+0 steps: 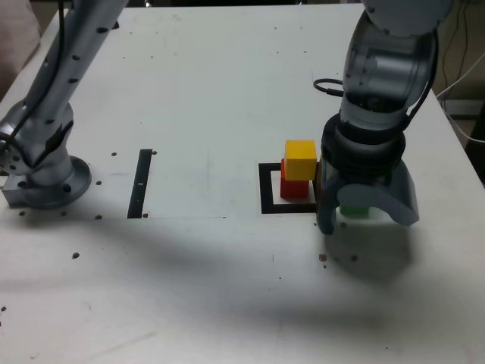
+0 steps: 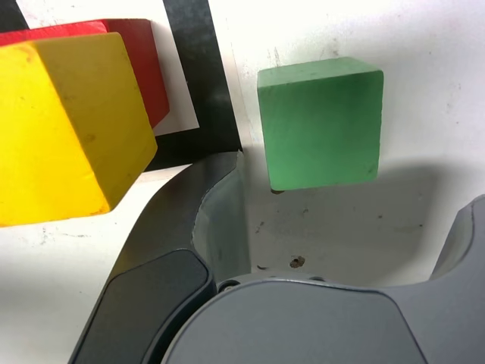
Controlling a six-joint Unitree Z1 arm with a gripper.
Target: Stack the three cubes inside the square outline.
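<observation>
Gripper (image 1: 367, 218) jaws wide, straddling green cube (image 1: 354, 210) on table (image 1: 227, 91), no contact visible. Yellow cube (image 1: 300, 160) atop red cube (image 1: 295, 187) inside square outline (image 1: 267, 189), near table's centre.

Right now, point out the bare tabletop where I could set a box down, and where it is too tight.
Free: the wide stretch between the black strip and the square outline, and the table's far half. Crowded: around the outline, where the yellow cube sits on the red cube and the open pincer straddles the green cube.
</observation>
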